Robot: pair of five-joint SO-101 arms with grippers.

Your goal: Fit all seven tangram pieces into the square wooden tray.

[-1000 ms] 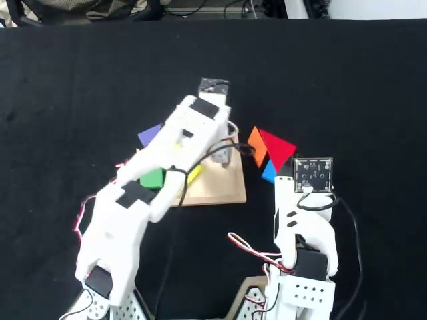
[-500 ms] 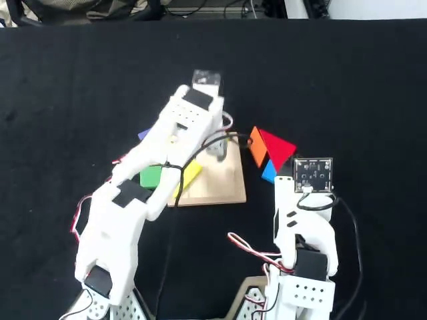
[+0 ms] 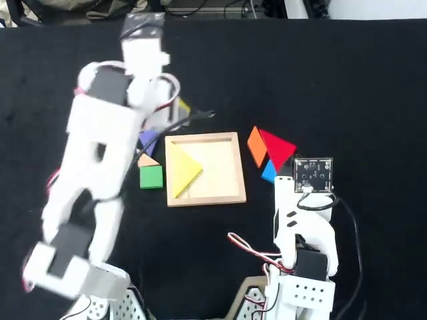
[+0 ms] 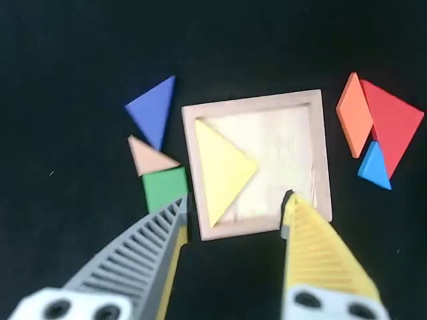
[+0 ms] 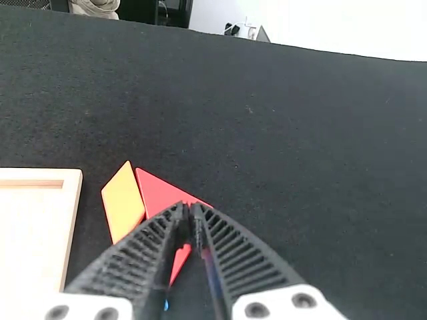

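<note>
The square wooden tray [image 3: 204, 137] lies mid-table with a large yellow triangle [image 3: 181, 170] flat in its left half. My left gripper [image 4: 235, 199] hangs open and empty high above the tray [image 4: 253, 101] and the yellow triangle [image 4: 223, 168]. Left of the tray lie a blue triangle [image 4: 154, 110], a small peach triangle [image 4: 148, 157] and a green square [image 4: 164, 189]. To its right sit an orange parallelogram [image 3: 257, 147], a big red triangle [image 3: 277, 148] and a small blue triangle [image 3: 269, 172]. My right gripper [image 5: 189, 211] is shut with nothing in it, just over the red triangle [image 5: 160, 197].
The left arm [image 3: 100, 147] rises tall over the table's left side and hides part of the cloth there. The right arm [image 3: 303, 213] stands near the front edge, right of the tray. Black cloth covers the table all around the pieces.
The left arm has lifted up and swung back to the left, away from the tray, leaving the yellow triangle lying in it. The right arm has not moved.
</note>
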